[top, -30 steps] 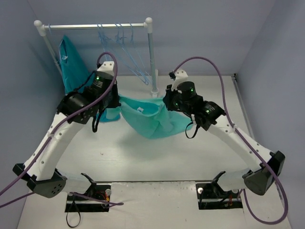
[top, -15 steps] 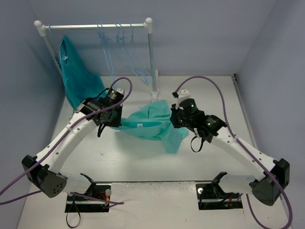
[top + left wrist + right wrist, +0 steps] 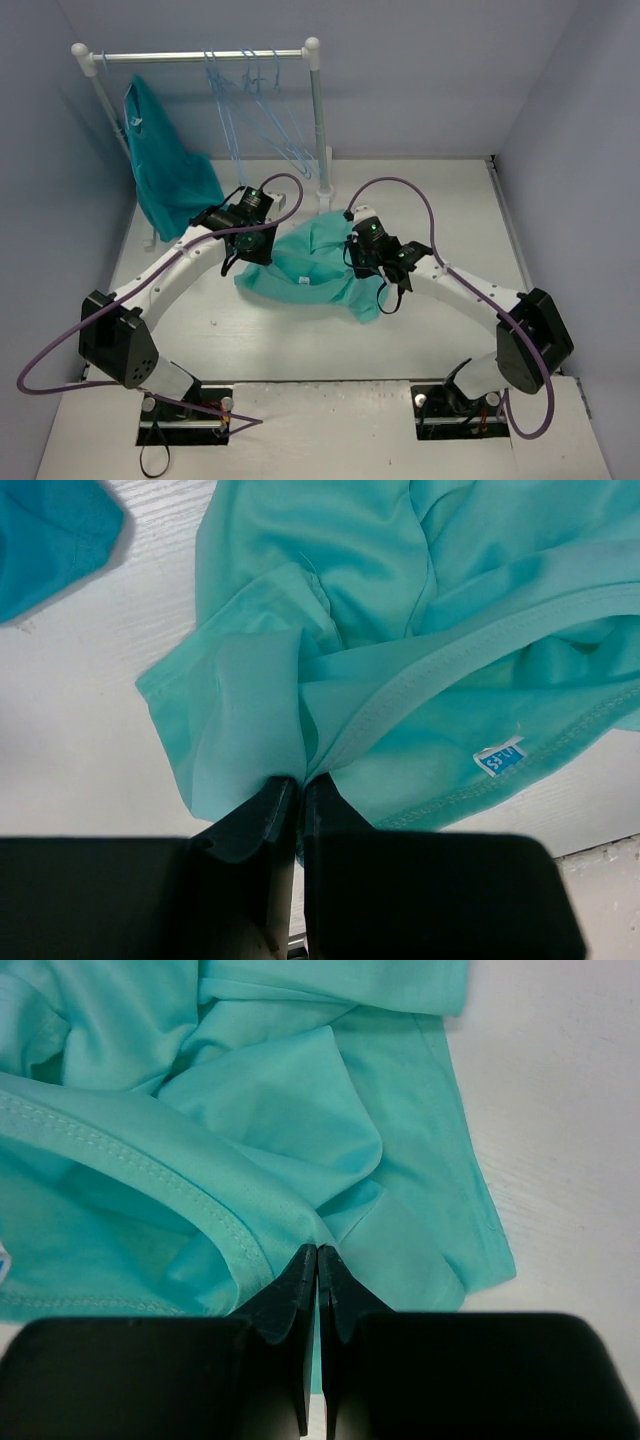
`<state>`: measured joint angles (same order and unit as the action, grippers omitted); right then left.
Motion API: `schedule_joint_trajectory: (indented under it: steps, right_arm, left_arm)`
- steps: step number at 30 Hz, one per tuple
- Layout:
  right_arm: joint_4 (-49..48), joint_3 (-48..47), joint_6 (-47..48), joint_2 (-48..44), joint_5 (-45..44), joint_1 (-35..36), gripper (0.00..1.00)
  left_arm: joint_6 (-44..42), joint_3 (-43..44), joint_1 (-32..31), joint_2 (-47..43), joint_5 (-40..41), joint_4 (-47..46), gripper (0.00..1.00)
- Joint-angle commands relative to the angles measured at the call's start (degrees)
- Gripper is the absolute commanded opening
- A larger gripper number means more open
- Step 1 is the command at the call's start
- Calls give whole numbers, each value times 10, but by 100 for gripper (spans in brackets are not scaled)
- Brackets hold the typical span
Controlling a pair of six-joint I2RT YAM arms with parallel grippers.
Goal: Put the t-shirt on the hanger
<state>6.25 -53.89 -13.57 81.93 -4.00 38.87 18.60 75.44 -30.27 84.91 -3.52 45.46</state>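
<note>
The mint-teal t-shirt [image 3: 315,262] lies bunched on the table between the two arms, its white neck tag [image 3: 498,757] showing in the left wrist view. My left gripper [image 3: 300,780] is shut on the shirt's left collar edge [image 3: 400,690]. My right gripper [image 3: 318,1250] is shut on the right collar edge [image 3: 150,1175]. Both grippers are low over the table, at either side of the cloth heap [image 3: 290,1110]. Several pale-blue wire hangers [image 3: 262,110] hang on the rail at the back, apart from both grippers.
A white-and-metal clothes rail [image 3: 200,55] stands at the back left. A darker turquoise garment [image 3: 165,165] hangs from it and reaches the table; its corner shows in the left wrist view [image 3: 50,530]. Walls close in the left, back and right.
Both grippers have come down and forward with the shirt. It hung stretched between them in the air; now it rests crumpled on the table and the grippers are closer together.
</note>
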Motion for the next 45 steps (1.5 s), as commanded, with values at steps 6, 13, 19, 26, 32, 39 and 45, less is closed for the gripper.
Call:
schedule_joint_trajectory:
  steps: [6, 13, 19, 26, 32, 39, 45]
  right_arm:
    - [-34, -93, 70, -32, 22, -15, 36]
    - [-32, -198, 128, -50, 30, -15, 45]
    - [-38, -341, 197, 23, 21, -17, 29]
    - [-49, -484, 242, 132, 53, -25, 32]
    - [-56, -581, 255, 211, 79, -32, 34]
    - [-56, -643, 246, 274, 93, -35, 35]
    - [-77, -653, 233, 306, 99, -42, 33]
  left_arm:
    - [-44, -14, 27, -3, -42, -44, 0]
    - [-42, -23, 41, -7, -48, -38, 0]
    - [-38, -24, 51, -3, -49, -29, 0]
    - [-38, -31, 51, -2, -43, -27, 0]
    - [-37, -30, 51, 1, -41, -24, 0]
    - [-36, -29, 51, 3, -40, -20, 0]
    - [-35, -30, 51, 4, -39, -17, 0]
